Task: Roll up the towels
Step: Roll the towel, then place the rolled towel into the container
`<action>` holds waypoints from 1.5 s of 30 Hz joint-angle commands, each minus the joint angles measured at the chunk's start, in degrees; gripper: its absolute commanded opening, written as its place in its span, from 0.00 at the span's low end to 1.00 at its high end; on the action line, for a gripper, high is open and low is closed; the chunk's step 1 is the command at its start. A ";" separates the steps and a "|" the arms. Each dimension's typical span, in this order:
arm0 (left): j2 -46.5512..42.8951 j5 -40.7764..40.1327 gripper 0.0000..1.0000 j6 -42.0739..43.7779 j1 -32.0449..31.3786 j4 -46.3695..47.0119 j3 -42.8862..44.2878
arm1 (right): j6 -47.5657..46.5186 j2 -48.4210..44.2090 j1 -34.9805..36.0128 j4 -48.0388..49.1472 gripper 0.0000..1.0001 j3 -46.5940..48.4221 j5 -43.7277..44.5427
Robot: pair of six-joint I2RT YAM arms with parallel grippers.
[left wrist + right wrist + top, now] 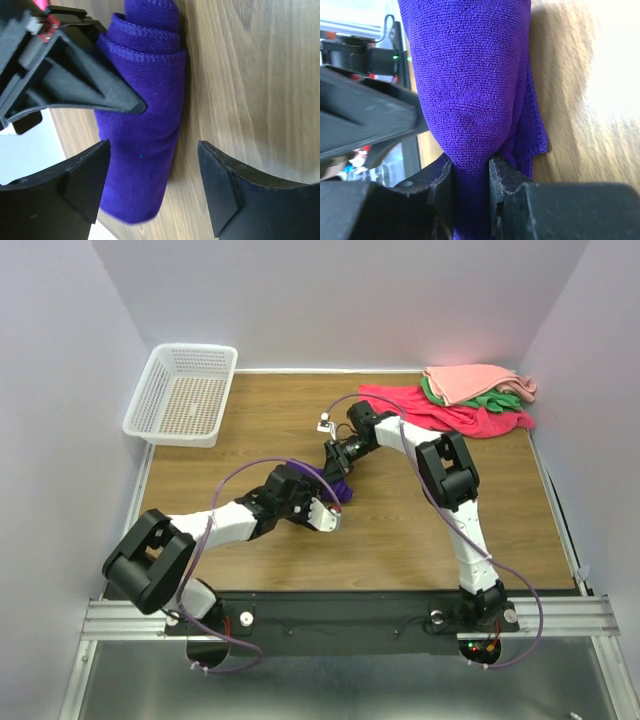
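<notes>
left fingers (82,180) spread astride purple towel (145,125) | right fingers (440,197) pinching its end | risk: roll may unwind if right releases before left clamps

- A white plastic basket (170,432) with lattice walls stands at the far left corner of the table.
- The table (400,540) has a brown wood-grain top.
- Pale walls (350,300) surround it on three sides.

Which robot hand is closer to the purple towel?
Right. The right gripper is shut on one end of the purple towel, so it touches it. The left gripper is open and straddles the roll without squeezing it.
</notes>
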 commanded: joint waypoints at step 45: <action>12.50 3.85 0.00 -4.00 0.51 -24.67 12.21 | -11.41 5.05 -10.08 -19.76 0.77 18.80 12.34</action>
